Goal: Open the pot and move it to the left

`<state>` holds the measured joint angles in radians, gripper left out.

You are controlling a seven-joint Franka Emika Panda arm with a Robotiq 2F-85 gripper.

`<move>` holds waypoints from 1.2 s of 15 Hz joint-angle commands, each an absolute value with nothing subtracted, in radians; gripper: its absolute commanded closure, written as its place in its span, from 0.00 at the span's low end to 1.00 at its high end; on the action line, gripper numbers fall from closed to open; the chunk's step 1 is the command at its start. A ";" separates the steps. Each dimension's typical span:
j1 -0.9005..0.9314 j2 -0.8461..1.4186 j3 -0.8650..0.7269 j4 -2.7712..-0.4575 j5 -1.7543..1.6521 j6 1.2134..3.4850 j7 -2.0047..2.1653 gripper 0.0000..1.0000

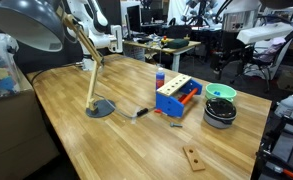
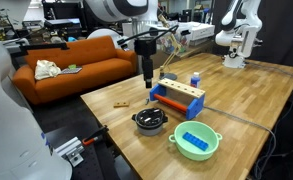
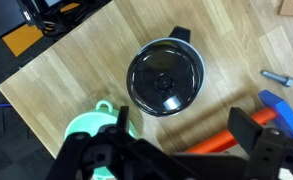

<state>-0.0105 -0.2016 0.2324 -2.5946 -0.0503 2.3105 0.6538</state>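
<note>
The pot is small, round and black, with a dark lid lying on it and a short handle at its far side. It stands on the wooden table beside the blue-and-orange box in both exterior views. My gripper is open and empty; its two dark fingers show at the bottom of the wrist view, to the near side of the pot and not touching it. In an exterior view the gripper hangs pointing down above the table, behind the pot and next to the box's end. I can also make it out in the remaining exterior view.
A blue-and-orange box stands close to the pot. A green bowl sits on its other side. A small wooden piece, a bolt and a desk lamp are on the table.
</note>
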 commanded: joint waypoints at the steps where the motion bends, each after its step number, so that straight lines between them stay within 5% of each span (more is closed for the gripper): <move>1: -0.008 -0.074 0.202 -2.560 -0.125 2.365 0.722 0.00; 18: 0.051 0.044 0.139 -2.560 -0.122 2.407 0.714 0.00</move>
<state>0.0303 -0.0127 0.1643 -2.5764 -0.1152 2.3791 0.7094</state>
